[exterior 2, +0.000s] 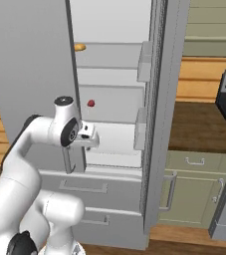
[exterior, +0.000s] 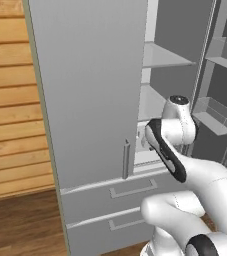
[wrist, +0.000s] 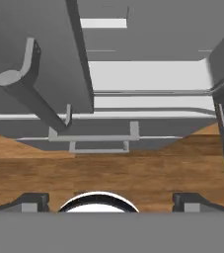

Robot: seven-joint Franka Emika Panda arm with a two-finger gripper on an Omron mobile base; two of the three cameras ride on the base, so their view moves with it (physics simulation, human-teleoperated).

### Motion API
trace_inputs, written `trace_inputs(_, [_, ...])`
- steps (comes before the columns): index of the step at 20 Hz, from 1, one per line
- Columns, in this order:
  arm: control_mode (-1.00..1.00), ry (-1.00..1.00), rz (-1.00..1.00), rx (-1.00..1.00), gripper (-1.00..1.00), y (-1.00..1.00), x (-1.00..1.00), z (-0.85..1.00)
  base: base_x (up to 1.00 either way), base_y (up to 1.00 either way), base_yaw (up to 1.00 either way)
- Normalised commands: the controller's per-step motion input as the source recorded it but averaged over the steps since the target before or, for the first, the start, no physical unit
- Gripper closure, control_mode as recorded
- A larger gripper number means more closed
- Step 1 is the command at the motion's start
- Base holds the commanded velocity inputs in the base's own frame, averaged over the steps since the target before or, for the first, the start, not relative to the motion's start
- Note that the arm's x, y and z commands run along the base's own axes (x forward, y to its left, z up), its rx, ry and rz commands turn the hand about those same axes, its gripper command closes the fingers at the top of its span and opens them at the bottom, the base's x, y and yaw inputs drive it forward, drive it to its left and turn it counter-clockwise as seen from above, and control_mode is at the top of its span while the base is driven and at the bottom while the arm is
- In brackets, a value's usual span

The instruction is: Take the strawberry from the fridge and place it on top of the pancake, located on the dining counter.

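While the fridge (exterior 2: 114, 74) stands with its right door swung wide, the jaws (exterior 2: 90, 139) hang released and empty at the opening, beside the closed left door's handle (wrist: 27, 96). Above them and slightly deeper in, the strawberry (exterior 2: 91, 103) rests on a middle shelf (exterior 2: 114, 107). Higher still, an orange-yellow food item (exterior 2: 79, 47) lies on the upper shelf. Two drawers sit below the jaws.
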Motion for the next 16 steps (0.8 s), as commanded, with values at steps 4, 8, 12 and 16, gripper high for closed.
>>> trace_inputs(4, [-1.0,-0.12,-0.01,0.65,-1.0,0.67,0.15,-0.17,0.0,0.0,0.0])
trace_inputs(8, [-1.0,-0.01,0.0,-0.02,-1.0,0.67,0.57,0.0,0.0,0.0,0.0])
trace_inputs(12, [-1.0,0.0,-0.1,-0.17,-1.0,0.32,0.61,0.0,0.0,0.0,0.0])
trace_inputs(16, [-1.0,0.0,-0.19,-0.12,-1.0,0.39,0.5,-0.02,0.0,0.0,0.0])
